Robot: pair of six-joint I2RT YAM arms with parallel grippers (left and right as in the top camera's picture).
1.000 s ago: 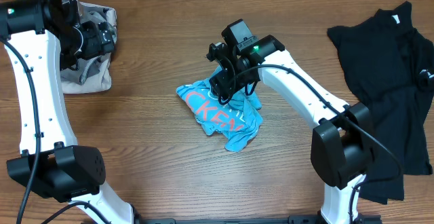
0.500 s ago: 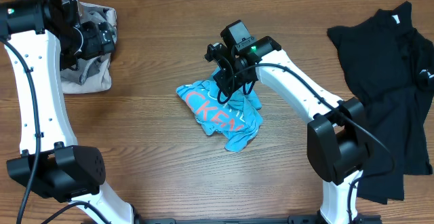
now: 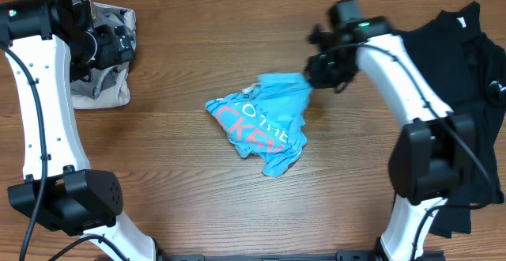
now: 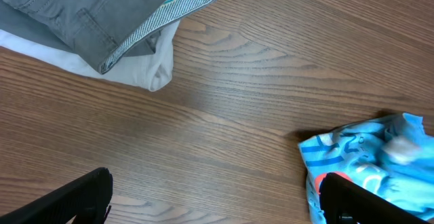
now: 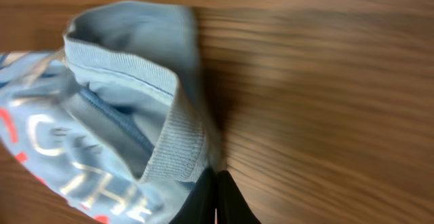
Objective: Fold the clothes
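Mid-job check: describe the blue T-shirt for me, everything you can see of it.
The light blue T-shirt lies crumpled on the wooden table, soft knit, red-and-white lettering facing up. One ribbed edge is stretched toward the black shirt, pinched in the shut right gripper. Nothing else touches it.

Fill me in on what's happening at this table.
Two robot arms are on a clothes-folding job. The right claw is shut on the ribbed edge of the crumpled light blue T-shirt in the middle of the table, with that edge drawn out toward the black shirt lying at the right. The left claw hangs open near the grey and cream pile, holding nothing. The T-shirt is not folded yet.
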